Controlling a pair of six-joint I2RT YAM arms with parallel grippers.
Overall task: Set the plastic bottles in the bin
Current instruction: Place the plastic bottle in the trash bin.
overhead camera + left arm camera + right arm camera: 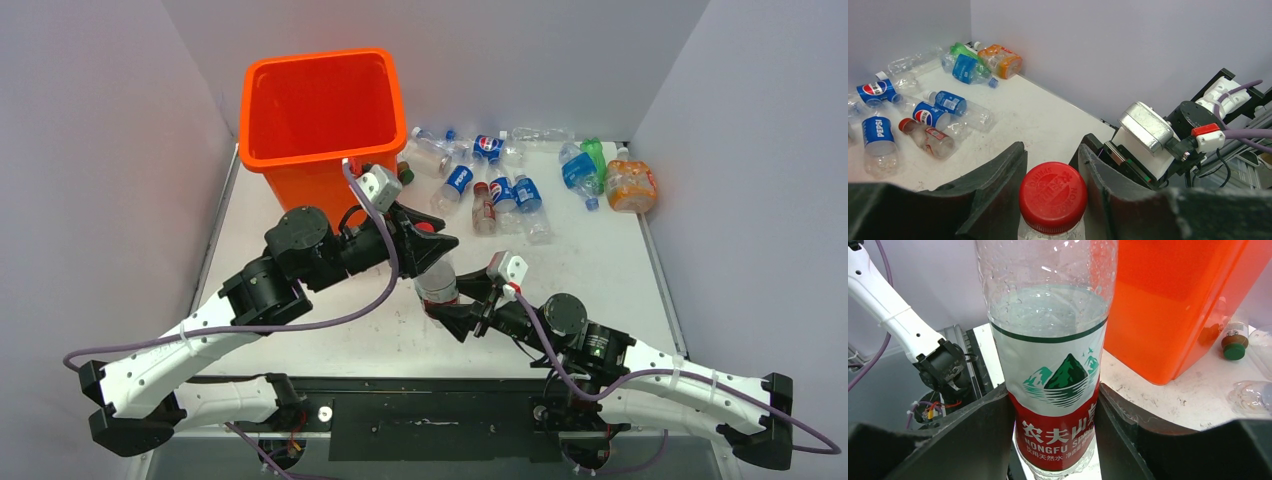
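Item under handling: one clear red-labelled bottle (437, 284), upright, just near-right of the bin (322, 110) and not inside it. Its base is clear of the bench (600, 270).

Left tool (432, 252): pressed in on the bottle's top, with the red cap (1052, 196) sitting between the fingers (998, 185) and both fingers meeting it.

Right tool (458, 312): pinching the same bottle lower down, fingers (973, 440) flat against the red label on both sides.

Remaining stock lies on the far bench, right of the bin: blue-labelled bottles (500, 185) in a loose cluster. An orange bottle (630, 185) and a green bottle (595, 155) are at the far right corner.
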